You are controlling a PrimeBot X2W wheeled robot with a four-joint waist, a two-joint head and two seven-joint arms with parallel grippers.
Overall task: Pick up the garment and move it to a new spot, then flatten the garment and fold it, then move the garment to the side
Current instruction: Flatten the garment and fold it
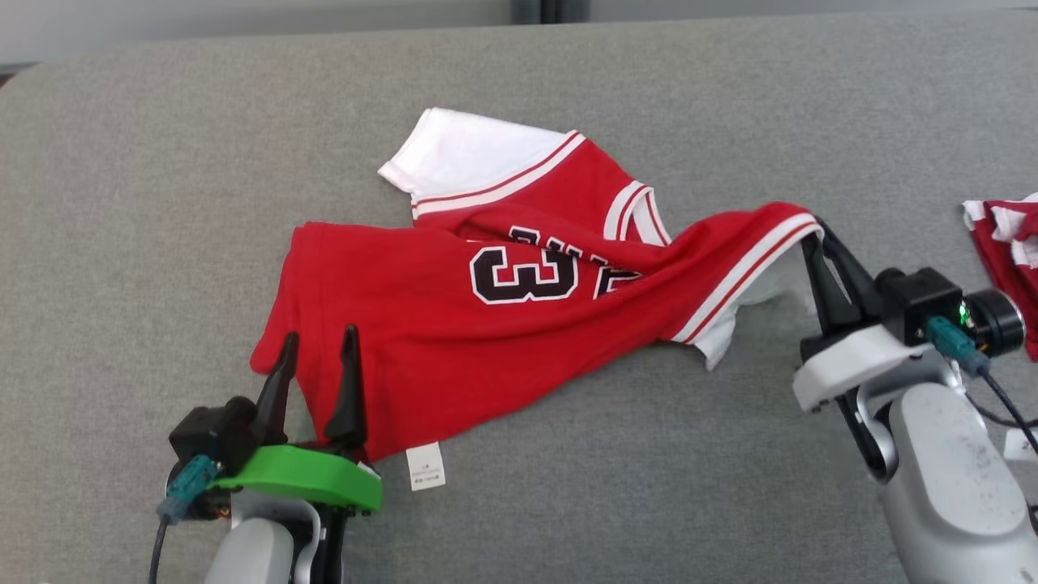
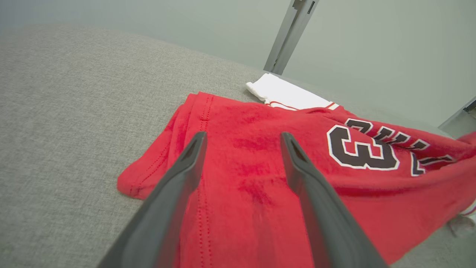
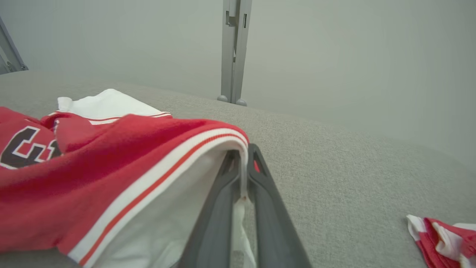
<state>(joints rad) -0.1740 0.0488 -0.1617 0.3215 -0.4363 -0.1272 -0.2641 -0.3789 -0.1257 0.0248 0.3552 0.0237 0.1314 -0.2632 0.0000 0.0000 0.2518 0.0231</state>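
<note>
Nearest the robot, the left gripper [image 1: 320, 334] is hanging over the near hem corner of the red jersey [image 1: 422, 357], its fingers standing wide apart and gripping nothing. A white care label [image 1: 425, 466] is poking out beside it. The right gripper [image 1: 813, 235] is pinching a striped sleeve edge tight, holding it off the grey padded surface [image 1: 162, 203]. The jersey is lying crumpled mid-surface, with a white sleeve pointing away. Another red cloth [image 1: 1005, 251] is lying at the right edge.
</note>
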